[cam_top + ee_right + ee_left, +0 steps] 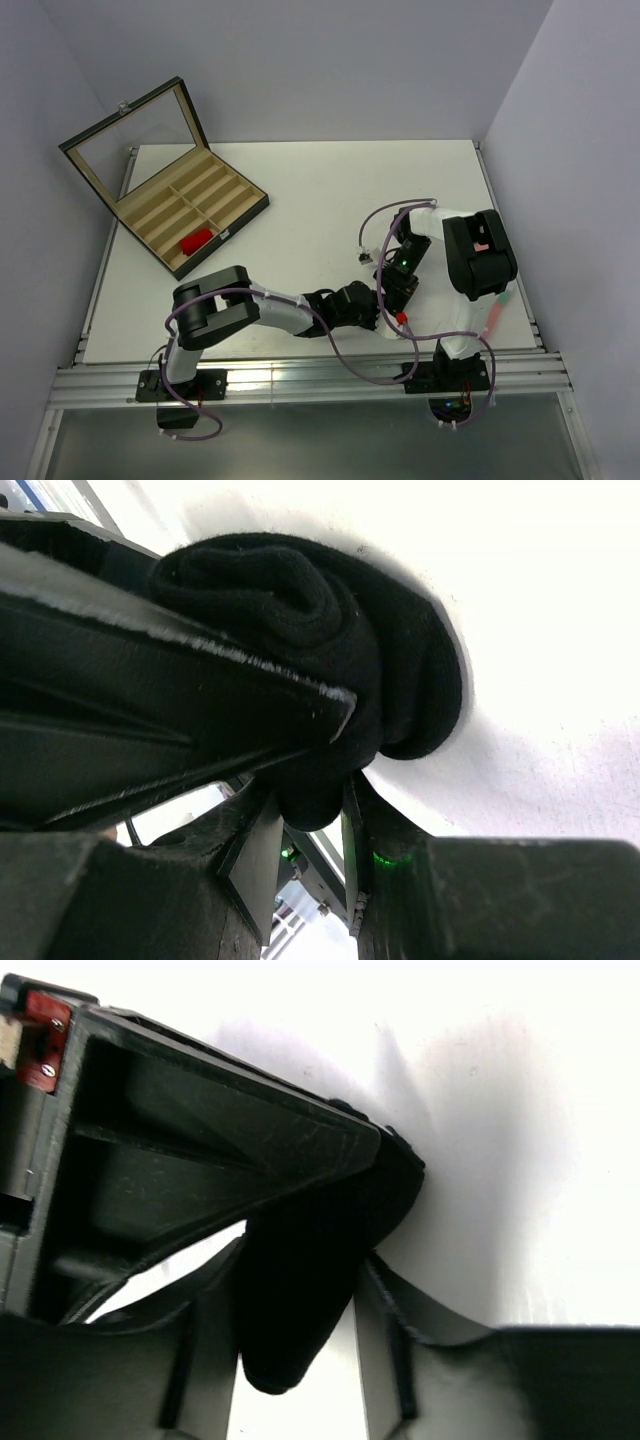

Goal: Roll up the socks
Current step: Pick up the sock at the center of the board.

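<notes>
Left gripper (300, 1265) is closing on the black sock and right gripper (308, 792) is pinched onto it. The grippers meet tip to tip near the front of the table (300, 190), just ahead of the right arm's base. The sock is bunched into a thick roll against the tabletop, its coiled end showing in the right wrist view. From above it is hidden under the fingers, so its long axis cannot be confirmed. The left arm reaches across from the left, and the roll sits between the two tools, nearer the right base. The red sock (197, 240) lies well apart in the open box (160, 225) at far left.
</notes>
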Controlling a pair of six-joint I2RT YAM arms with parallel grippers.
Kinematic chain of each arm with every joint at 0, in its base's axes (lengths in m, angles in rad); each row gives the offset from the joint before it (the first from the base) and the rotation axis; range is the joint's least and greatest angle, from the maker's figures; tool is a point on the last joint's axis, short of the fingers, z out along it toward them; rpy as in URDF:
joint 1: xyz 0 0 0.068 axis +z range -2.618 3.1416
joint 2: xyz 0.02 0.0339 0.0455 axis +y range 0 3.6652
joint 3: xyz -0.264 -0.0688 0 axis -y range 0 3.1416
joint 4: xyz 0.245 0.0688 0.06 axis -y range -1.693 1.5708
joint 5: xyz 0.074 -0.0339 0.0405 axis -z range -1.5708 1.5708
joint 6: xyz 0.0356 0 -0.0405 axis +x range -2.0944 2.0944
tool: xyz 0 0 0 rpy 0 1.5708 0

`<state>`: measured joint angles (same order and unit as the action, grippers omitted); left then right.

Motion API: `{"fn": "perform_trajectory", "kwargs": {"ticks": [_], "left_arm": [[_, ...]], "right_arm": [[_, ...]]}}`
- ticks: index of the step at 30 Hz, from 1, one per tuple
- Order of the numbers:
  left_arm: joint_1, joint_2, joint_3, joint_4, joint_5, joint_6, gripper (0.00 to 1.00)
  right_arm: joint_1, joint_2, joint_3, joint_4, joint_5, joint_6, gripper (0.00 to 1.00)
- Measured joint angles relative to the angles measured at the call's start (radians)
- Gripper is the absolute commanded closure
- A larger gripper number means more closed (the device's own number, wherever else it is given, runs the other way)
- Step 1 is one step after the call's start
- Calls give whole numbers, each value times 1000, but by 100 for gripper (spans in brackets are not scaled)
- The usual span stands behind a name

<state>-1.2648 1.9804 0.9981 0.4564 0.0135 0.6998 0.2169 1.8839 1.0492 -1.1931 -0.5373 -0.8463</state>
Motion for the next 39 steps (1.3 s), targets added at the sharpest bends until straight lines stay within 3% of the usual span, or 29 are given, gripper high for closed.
{"fn": "perform_trajectory", "kwargs": {"ticks": [5, 9, 18, 27, 39], "left_arm": [[0, 0, 1, -9, 4, -36, 68], [2, 0, 1, -11, 11, -71, 84], [13, 8, 69, -122, 55, -165, 100], [32, 27, 154, -238, 105, -259, 100], [79, -39, 95, -263, 184, -386, 100]], "right_arm": [[0, 3, 3, -2, 0, 1, 78], [0, 6, 6, -5, 2, 3, 75], [-2, 5, 10, -11, 23, 26, 63], [-18, -8, 21, -6, 71, 79, 53], [-71, -142, 135, 86, 65, 157, 48]]}}
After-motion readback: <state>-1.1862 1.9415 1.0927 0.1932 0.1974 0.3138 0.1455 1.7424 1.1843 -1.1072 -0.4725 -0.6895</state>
